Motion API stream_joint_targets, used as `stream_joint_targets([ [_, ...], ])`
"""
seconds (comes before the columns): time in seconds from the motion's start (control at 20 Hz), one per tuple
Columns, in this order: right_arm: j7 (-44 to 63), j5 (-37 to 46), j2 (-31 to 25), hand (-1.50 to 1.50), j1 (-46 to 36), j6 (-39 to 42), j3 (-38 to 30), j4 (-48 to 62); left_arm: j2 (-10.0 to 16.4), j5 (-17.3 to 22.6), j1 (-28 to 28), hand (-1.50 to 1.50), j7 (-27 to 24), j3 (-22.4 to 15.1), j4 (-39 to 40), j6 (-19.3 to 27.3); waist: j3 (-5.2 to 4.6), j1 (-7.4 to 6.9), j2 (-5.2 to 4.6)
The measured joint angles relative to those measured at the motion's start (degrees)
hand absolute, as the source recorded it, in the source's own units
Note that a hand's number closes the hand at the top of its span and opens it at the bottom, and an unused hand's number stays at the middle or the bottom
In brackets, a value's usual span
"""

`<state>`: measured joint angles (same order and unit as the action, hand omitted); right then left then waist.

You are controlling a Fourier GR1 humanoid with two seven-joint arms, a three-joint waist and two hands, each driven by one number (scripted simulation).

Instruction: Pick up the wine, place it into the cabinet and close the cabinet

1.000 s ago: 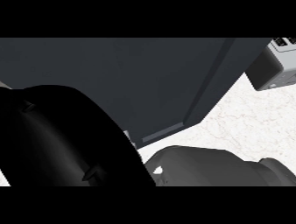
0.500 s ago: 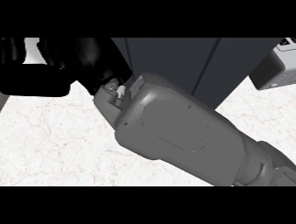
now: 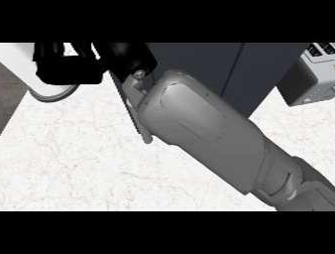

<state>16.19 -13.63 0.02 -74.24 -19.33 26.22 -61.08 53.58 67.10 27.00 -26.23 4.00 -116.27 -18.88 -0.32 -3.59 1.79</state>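
White marble counter (image 3: 75, 163), dark cabinet (image 3: 199, 64) at the back. Right hand (image 3: 68, 67) sits at the far left, just left of the cabinet's front edge, with its forearm (image 3: 199, 124) slanting across the cabinet face. A second ago the hand was low and close to the camera; it has since swung up to the cabinet. Can't tell how open it is or whether it holds anything. Wine not visible — hidden, or probably already inside. Toaster (image 3: 320, 74) well to the hand's right. Likely the door-closing step.
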Motion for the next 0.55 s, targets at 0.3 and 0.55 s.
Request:
stream_joint_targets([
  [0.3,-5.52,0.73,-0.92,1.5,1.46,2.84,0.42,0.98,-0.23,0.33,-0.5,1.5,0.52,0.43,-0.74,0.65,-0.54,-0.58,0.7],
  [0.55,-9.25,1.93,-1.24,1.5,2.23,3.58,1.01,1.12,0.09,1.14,-1.44,1.5,1.18,1.18,-0.93,1.76,-1.01,-0.39,0.78],
])
